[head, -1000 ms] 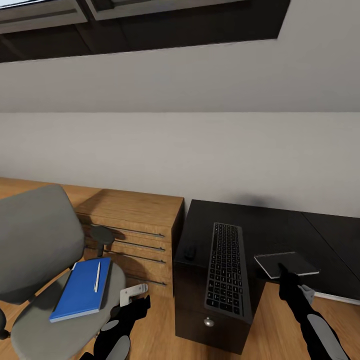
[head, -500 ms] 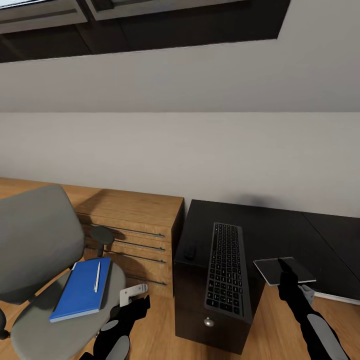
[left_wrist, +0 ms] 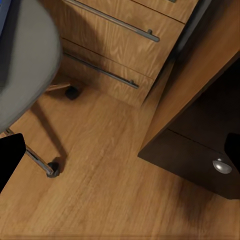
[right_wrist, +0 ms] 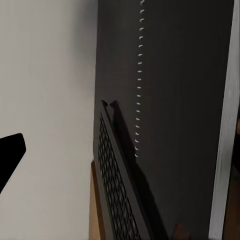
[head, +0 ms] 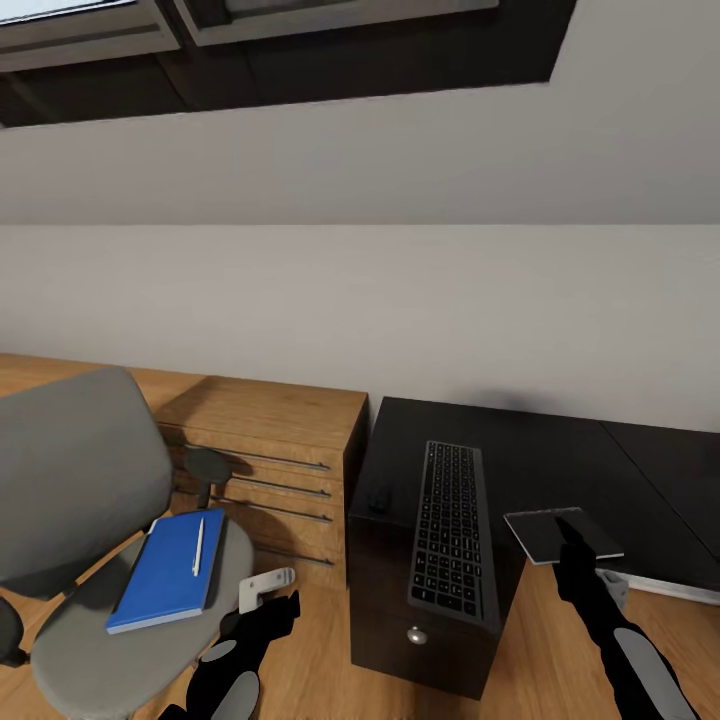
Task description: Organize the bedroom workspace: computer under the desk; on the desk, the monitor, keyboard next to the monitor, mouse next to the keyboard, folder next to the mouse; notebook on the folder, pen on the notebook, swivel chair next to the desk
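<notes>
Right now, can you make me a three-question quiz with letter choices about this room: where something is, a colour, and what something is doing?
1. Where does the pen lie?
A. on the folder
B. on the keyboard
C. on the floor

2. What colour is the folder?
A. red
B. blue
C. green

3. What does the right tool hold?
A. the mouse
B. nothing
C. the notebook

Answers:
1. A, the white pen rests on the folder on the chair seat.
2. B, its cover is bright blue.
3. C, the thin grey booklet sits pinched at the tool's tip beside the keyboard, over the desk.
</notes>
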Controlling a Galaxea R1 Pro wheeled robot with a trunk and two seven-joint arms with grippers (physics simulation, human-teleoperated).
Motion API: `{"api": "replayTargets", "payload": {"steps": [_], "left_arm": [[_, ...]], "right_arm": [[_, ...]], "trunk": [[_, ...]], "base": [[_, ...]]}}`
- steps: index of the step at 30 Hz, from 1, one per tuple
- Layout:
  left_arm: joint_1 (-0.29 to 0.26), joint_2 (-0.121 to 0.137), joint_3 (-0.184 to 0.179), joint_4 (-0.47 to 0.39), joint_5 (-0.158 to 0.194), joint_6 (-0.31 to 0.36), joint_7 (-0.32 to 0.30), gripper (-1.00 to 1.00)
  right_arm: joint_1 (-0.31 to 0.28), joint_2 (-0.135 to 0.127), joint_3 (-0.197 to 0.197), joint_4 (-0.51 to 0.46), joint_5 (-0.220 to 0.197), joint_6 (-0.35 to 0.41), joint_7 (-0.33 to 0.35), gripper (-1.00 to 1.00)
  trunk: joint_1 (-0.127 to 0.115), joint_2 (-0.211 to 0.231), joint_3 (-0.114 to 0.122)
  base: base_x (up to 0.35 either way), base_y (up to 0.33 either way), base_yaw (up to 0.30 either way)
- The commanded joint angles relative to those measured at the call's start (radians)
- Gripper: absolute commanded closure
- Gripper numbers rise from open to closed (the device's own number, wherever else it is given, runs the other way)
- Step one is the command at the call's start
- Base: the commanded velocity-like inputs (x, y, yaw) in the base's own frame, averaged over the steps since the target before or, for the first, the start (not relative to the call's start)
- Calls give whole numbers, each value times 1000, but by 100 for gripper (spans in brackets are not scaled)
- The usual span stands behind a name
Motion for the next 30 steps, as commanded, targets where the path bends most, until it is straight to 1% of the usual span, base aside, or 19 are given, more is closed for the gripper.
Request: {"api": "replayTargets", "payload": {"steps": [1, 12, 21, 30], "left_arm": [[-1, 1, -3, -1, 6, 2, 8, -100], [-1, 1, -3, -1, 6, 1, 8, -100], [-1, 1, -3, -1, 6, 1, 8, -100], [-1, 2, -3, -1, 6, 1, 8, -100]], "right_arm": [[-1, 0, -2, 0, -9, 6, 3, -100], [-1, -1, 1, 25, -8, 7, 2, -100], [-1, -1, 2, 30, -7, 8, 2, -100], [-1, -1, 2, 31, -7, 8, 1, -100]], "trunk": [[0, -1, -1], [0, -1, -1], [0, -1, -1], [0, -1, -1]], "base": [[-15, 0, 0], [-14, 0, 0], [-203, 0, 0], [-60, 0, 0]]}}
